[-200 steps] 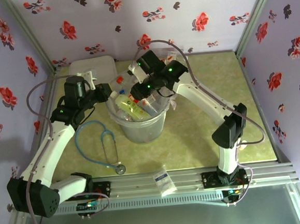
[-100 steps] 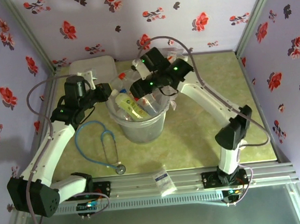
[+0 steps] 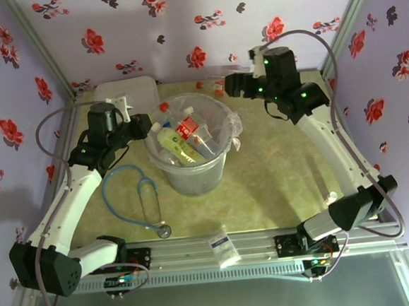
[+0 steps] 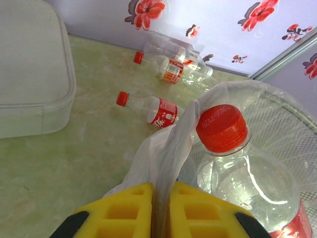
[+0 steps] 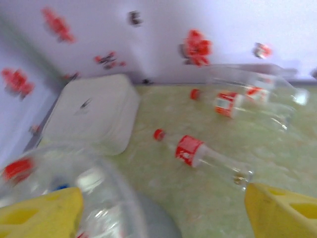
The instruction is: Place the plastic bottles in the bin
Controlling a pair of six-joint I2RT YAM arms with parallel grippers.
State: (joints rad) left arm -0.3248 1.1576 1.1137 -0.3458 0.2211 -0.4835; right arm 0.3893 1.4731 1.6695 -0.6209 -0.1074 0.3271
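The bin (image 3: 192, 175), a round translucent bucket with a clear bag liner, stands mid-table and holds several plastic bottles (image 3: 189, 134). My left gripper (image 3: 148, 125) is at its left rim, yellow fingers shut on a fold of the bag liner (image 4: 173, 144). Just beyond it, a red-capped bottle (image 4: 221, 128) stands in the bin. My right gripper (image 3: 231, 86) hangs open and empty behind the bin's right side. Under the right gripper (image 5: 161, 193) a red-labelled bottle (image 5: 203, 153) lies on the table. Two more bottles (image 5: 242, 101) lie by the back wall.
A flat white lidded box (image 3: 125, 94) sits at the back left. A blue stethoscope (image 3: 148, 200) lies left of the bin, and a small white packet (image 3: 224, 245) lies at the near edge. Flowered walls close the back and sides.
My right arm has risen from over the bin and swung to the back right, with its gripper open. The left gripper has stayed on the bag liner.
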